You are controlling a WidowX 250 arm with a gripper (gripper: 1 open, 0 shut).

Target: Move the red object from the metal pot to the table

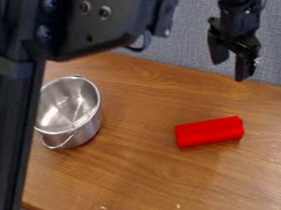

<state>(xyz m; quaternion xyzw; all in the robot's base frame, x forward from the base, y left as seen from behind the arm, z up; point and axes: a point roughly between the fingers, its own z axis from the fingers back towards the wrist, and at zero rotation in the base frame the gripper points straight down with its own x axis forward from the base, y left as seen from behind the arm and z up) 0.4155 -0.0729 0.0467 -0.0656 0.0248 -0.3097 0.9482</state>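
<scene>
Red rectangular block (210, 132), four o'clock from the shiny steel pot (69, 111), looks light and stiff; grip mid-length; black pincer (232, 68) spread.

It looked like a lab or workshop — a bulky black robot arm (94, 13) reached over a wooden worktop (142, 183), with a plain grey surface (183, 54) behind.

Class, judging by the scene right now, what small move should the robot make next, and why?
Probably a small retreat, lifting the open gripper a little farther from the table, with no new grasp: the red block already lies on the wood, outside the metal pot, and nothing shows between the fingers, so the transfer looks done.
</scene>
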